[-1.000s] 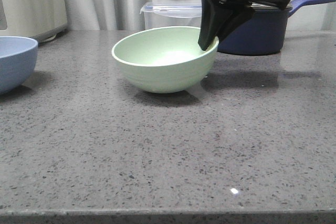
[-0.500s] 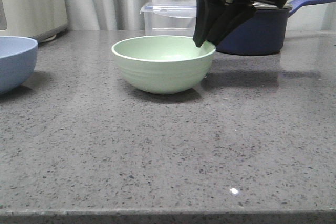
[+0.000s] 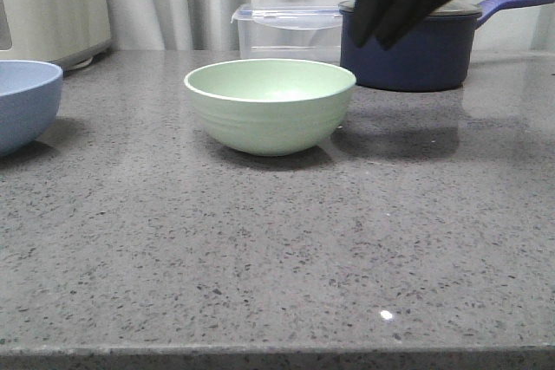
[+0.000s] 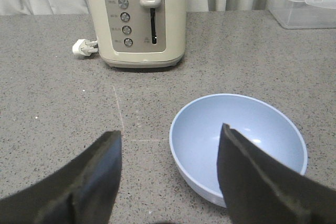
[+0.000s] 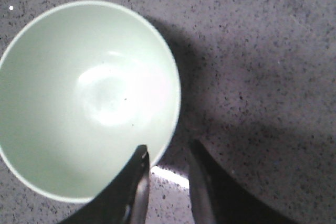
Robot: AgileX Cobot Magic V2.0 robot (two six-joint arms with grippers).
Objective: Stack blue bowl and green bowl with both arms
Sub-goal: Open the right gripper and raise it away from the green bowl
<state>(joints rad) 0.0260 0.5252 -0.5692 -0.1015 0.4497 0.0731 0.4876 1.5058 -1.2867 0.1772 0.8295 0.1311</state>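
Note:
The pale green bowl (image 3: pixel 269 110) stands upright on the grey stone table, near the middle. My right gripper (image 3: pixel 373 41) hangs open above and just right of its rim, holding nothing. In the right wrist view the green bowl (image 5: pixel 86 100) lies below, and my right gripper (image 5: pixel 168 148) straddles its near rim from above without touching. The blue bowl (image 3: pixel 24 101) sits at the far left edge. My left gripper (image 4: pixel 170 132) is open over the blue bowl (image 4: pixel 239 142), whose near rim lies between the fingers; its height above the bowl is unclear.
A cream toaster (image 4: pixel 140 19) with a white plug (image 4: pixel 84 48) stands behind the blue bowl. A clear lidded box (image 3: pixel 286 28) and a navy saucepan (image 3: pixel 425 49) stand behind the green bowl. The table's front edge (image 3: pixel 277 354) runs along the bottom.
The green bowl went from tilted to level on the table. My right gripper left its rim and rose up and to the right.

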